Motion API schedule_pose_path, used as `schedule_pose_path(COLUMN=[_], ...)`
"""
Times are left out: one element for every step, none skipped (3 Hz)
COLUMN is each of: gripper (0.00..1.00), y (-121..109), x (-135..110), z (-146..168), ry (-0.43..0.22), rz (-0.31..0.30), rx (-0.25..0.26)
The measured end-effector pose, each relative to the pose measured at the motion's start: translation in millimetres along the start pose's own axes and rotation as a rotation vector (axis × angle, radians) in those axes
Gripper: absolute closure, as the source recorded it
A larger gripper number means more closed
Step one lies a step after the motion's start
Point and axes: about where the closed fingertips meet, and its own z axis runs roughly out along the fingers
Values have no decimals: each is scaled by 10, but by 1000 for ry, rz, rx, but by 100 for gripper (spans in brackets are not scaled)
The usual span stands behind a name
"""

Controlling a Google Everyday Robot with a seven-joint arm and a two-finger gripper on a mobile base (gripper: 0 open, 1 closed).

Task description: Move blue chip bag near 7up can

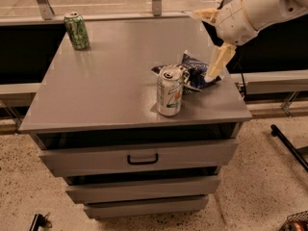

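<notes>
Resting on the counter (96, 81) just below and left of the spread-open hand (202, 44), the chip bag (193, 71) already sits right beside the soda can (169, 93), so only a clean lift-away seems left.

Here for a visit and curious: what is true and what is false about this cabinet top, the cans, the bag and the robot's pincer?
1. The blue chip bag lies just behind the silver can. True.
2. The green can stands beside the silver can. False: it stands far off, at the back left corner of the cabinet top.
3. The pincer hangs over the right side of the cabinet top, above the bag, with its fingers apart. True.
4. The silver can lies on its side. False: it stands upright near the front edge.
</notes>
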Motion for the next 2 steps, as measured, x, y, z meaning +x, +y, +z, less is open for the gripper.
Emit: schedule_pose_path(gripper=[0,0], y=[-110,-122], x=[-86,-103], z=[-298,-319], ry=[35,37], rz=[-5,-7], rx=[69,74])
